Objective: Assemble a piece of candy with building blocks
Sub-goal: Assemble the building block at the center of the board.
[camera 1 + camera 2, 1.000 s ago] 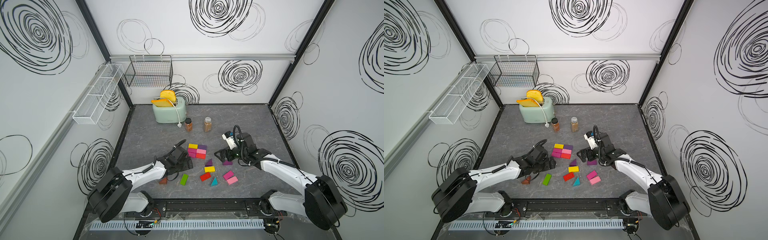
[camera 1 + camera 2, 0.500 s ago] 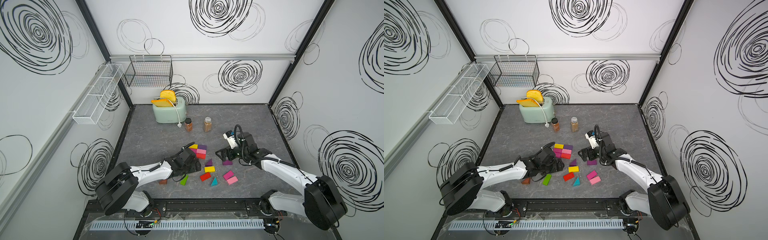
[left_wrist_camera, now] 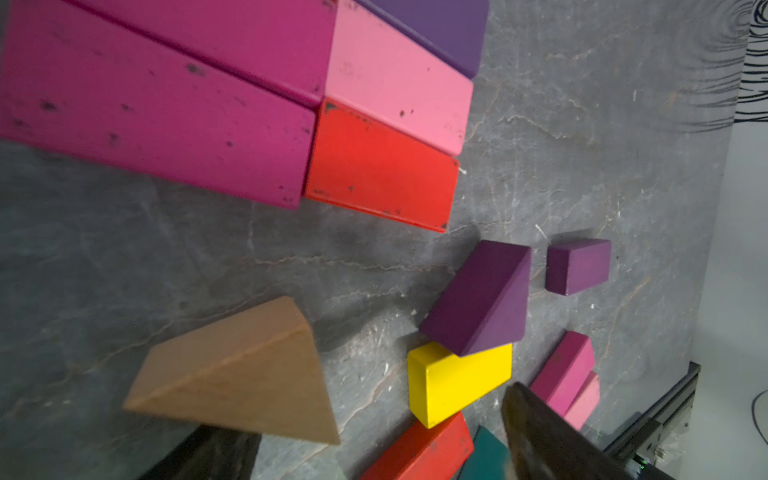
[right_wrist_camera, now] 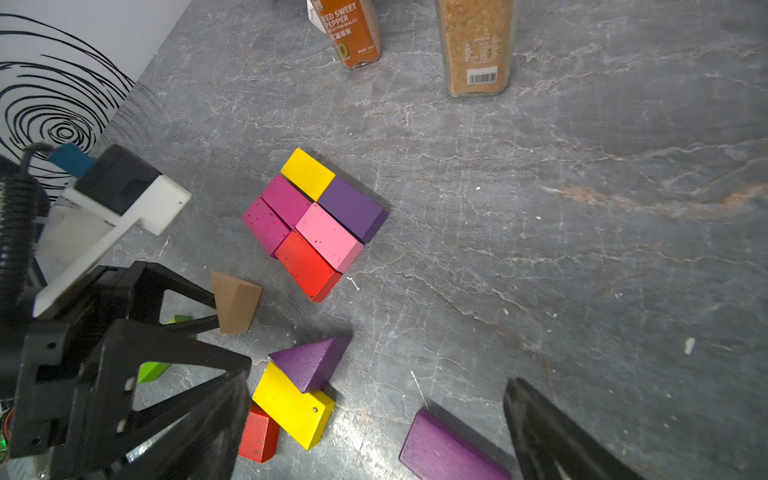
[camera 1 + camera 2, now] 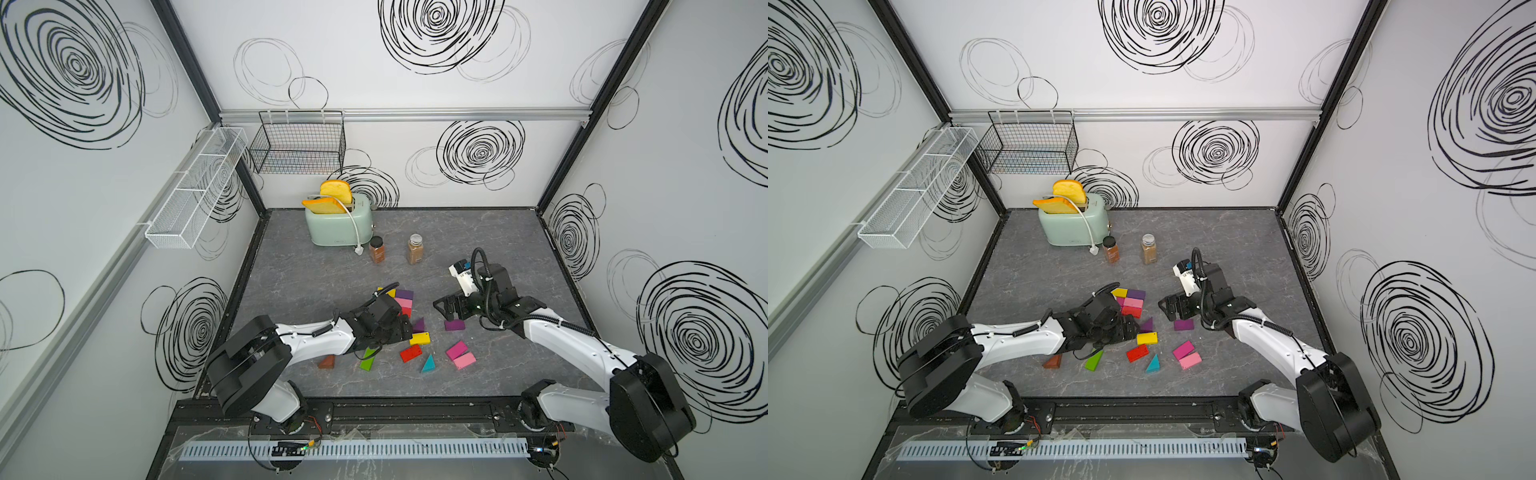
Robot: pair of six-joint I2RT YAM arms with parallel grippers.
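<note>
Several building blocks form a flat patch (image 5: 402, 300) (image 4: 311, 220): yellow, purple, magenta, pink and red bricks packed side by side. My left gripper (image 5: 404, 328) (image 3: 372, 415) is open just in front of the patch. A tan wedge (image 3: 241, 374) (image 4: 235, 303) lies on the table between its fingers, against one fingertip. Loose beside it are a purple wedge (image 5: 419, 324) leaning on a yellow brick (image 5: 419, 338), a red brick (image 5: 410, 353) and a teal wedge (image 5: 428, 363). My right gripper (image 5: 442, 305) (image 4: 374, 386) hangs open over a purple brick (image 5: 454, 324).
A magenta brick (image 5: 456, 350) and a pink brick (image 5: 464, 360) lie at the front right. A green brick (image 5: 368, 359) and a brown wedge (image 5: 327, 362) lie under the left arm. Two spice jars (image 5: 377, 249) (image 5: 414, 249) and a toaster (image 5: 338, 226) stand behind.
My left arm has reached to the right, from beside the patch to the loose blocks in front of it. The right arm has stayed still.
</note>
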